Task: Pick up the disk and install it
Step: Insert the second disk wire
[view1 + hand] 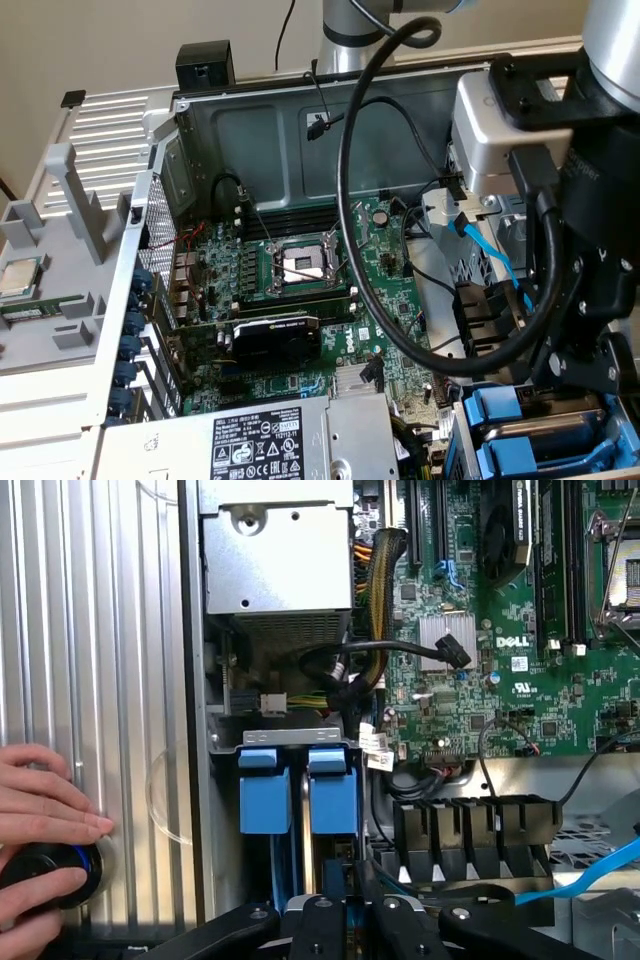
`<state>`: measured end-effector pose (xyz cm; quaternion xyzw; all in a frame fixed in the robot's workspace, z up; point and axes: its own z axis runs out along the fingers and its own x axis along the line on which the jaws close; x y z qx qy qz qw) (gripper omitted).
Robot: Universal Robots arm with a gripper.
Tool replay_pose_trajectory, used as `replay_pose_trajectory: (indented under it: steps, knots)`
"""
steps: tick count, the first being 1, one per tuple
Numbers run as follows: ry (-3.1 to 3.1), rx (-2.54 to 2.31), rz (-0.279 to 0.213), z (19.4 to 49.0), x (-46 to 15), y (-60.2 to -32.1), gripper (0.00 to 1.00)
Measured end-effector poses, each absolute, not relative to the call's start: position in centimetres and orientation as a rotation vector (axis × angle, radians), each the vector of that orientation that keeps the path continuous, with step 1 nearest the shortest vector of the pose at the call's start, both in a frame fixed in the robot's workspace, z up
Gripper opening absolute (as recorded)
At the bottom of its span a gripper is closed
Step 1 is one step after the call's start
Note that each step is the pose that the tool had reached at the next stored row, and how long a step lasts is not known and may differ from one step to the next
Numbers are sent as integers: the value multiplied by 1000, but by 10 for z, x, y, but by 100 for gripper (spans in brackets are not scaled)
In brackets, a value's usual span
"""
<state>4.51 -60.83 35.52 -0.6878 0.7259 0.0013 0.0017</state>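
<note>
Two blue plastic drive carriers (298, 790) are seated side by side in the bay, long axes toward twelve o'clock from the black gripper (345, 920). Its jaws are drawn nearly together; whether the disk is clamped cannot be told.

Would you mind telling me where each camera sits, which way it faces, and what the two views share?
Exterior view: off the arm, above the open computer case, looking down at the motherboard; the robot arm fills the exterior view's right.
Wrist view: on the wrist, looking down past the tool at two blue carriers in the drive bay; a person's hand rests on the ribbed metal beside the case.
Shared: the motherboard, blue carriers, power supply and blue cable.
</note>
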Motion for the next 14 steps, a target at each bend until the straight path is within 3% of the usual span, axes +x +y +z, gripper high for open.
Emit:
replay_pose_trajectory:
  steps: [14]
  knots:
    - [2278,-2159,4,352,45,-608,17]
